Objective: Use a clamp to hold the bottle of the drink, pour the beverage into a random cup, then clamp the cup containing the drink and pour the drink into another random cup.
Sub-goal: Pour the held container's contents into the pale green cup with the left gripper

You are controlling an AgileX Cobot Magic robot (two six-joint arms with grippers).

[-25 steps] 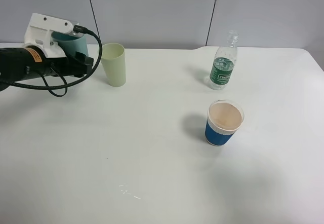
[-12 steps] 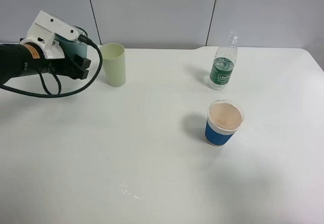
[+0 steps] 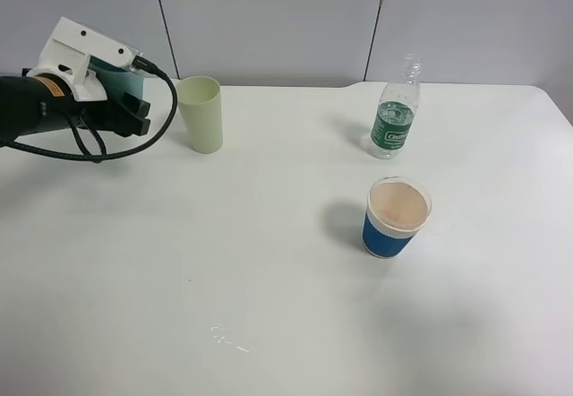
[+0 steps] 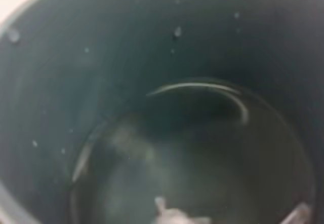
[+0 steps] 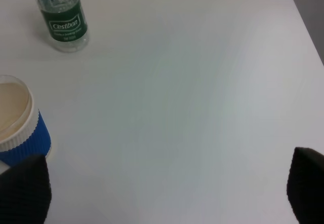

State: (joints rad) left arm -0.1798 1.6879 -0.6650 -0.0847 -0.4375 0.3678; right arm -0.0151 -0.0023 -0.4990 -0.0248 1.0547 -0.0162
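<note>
Three cups, one bottle; the filled cup is in the left end effector.
At 10 o'clock on the desk [image 3: 269, 279], the left end effector [image 3: 134, 114] looks clamped on the teal cup [image 3: 115, 75], with the pale green cup [image 3: 202, 115] just beside at its 3 o'clock. The bottle [image 3: 392, 118] stands at 1 o'clock. The blue cup [image 3: 395, 219], upright and beige inside, lies well apart toward 4 o'clock. The right end effector [image 5: 164, 188], spread wide, hovers near the blue cup.

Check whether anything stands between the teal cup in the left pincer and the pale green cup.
Nothing visible does. The teal cup, in the left pincer, is right beside the pale green cup, an open gap between them. The water bottle and blue cup stand far to the right.
</note>
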